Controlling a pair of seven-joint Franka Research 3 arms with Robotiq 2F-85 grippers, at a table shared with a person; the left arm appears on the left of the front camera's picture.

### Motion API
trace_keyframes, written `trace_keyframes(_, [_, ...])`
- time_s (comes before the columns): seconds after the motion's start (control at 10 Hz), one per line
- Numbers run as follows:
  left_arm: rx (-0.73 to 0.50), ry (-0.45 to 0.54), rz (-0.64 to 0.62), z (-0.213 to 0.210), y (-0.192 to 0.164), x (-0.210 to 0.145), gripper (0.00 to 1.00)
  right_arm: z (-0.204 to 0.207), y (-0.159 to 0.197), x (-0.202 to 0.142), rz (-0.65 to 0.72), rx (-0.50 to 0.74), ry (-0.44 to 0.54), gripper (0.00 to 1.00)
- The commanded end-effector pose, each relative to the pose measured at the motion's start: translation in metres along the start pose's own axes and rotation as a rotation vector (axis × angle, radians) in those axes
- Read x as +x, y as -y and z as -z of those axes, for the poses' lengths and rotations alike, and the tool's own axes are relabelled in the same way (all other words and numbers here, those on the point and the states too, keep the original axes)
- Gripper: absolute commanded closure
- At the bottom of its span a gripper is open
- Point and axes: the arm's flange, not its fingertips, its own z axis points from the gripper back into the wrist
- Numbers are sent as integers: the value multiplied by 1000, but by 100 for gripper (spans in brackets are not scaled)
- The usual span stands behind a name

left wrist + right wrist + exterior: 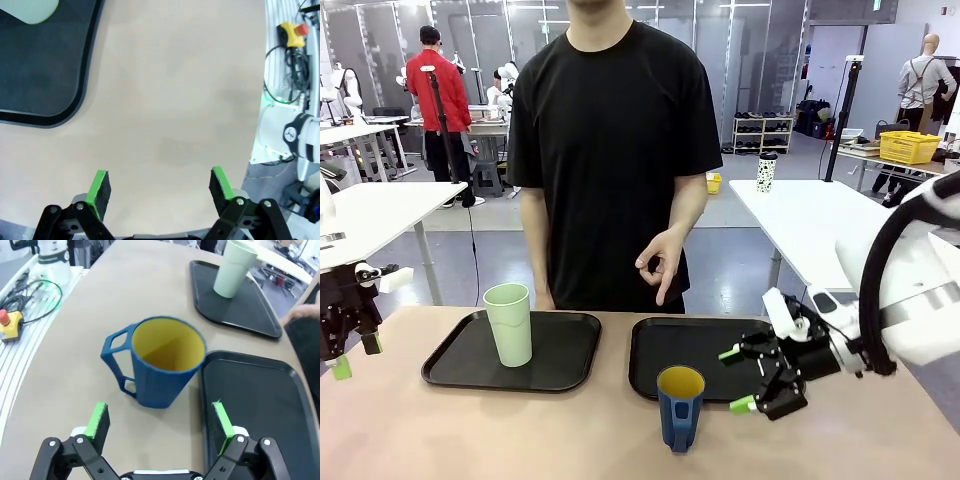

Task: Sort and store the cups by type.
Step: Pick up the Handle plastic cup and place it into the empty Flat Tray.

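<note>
A tall pale green tumbler (509, 323) stands upright on the left black tray (470, 368); the right wrist view shows it too (234, 267), and its base edge appears in the left wrist view (31, 9). A dark blue mug with a yellow inside (680, 406) stands on the table just in front of the right black tray (705, 340). My right gripper (743, 379) is open, just right of the mug (160, 362), jaws facing it. My left gripper (356, 355) hangs open at the table's left edge, over bare tabletop (160, 182).
A person in a black shirt stands at the far side, one hand (662, 262) hanging above the right tray. Cables and an emergency stop box (10, 320) lie beside the table edge. Bare table surface (520, 435) lies in front of the trays.
</note>
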Motion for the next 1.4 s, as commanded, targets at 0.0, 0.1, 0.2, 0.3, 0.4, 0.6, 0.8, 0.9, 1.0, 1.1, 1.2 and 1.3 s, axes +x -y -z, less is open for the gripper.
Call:
trace_keyframes(0.0, [2, -3, 7, -1, 0, -1, 0, 10, -86, -29, -4, -6, 59, 0])
trace_keyframes(0.1, [2, -3, 7, -1, 0, -1, 0, 15, -89, -37, 1, -22, 108, 0])
trace_keyframes(0.2, [2, -3, 7, -1, 0, -1, 0, 20, -91, -44, -3, -22, 149, 0])
trace_keyframes(0.3, [2, -3, 7, -1, 0, -1, 0, 23, -91, -52, 0, -34, 182, 0])
trace_keyframes(0.4, [2, -3, 7, -1, 0, -1, 0, 27, -91, -60, -5, -45, 217, 0])
trace_keyframes(0.6, [2, -3, 7, -1, 0, -1, 0, 32, -88, -71, 7, -65, 264, 0])
trace_keyframes(0.8, [2, -3, 7, -1, 0, -1, 0, 31, -91, -67, 32, -78, 224, 0])
trace_keyframes(0.9, [2, -3, 7, -1, 0, -1, 0, 6, -6, -18, 47, -32, 237, 0])
trace_keyframes(1.0, [2, -3, 7, -1, 0, -1, 0, 6, -6, -18, 47, -32, 237, 0])
trace_keyframes(1.1, [2, -3, 7, -1, 0, -1, 0, 6, -6, -18, 47, -32, 237, 0])
trace_keyframes(1.2, [2, -3, 7, -1, 0, -1, 0, 6, -6, -18, 47, -32, 237, 0])
trace_keyframes(1.3, [2, -3, 7, -1, 0, -1, 0, 6, -6, -18, 47, -32, 237, 0])
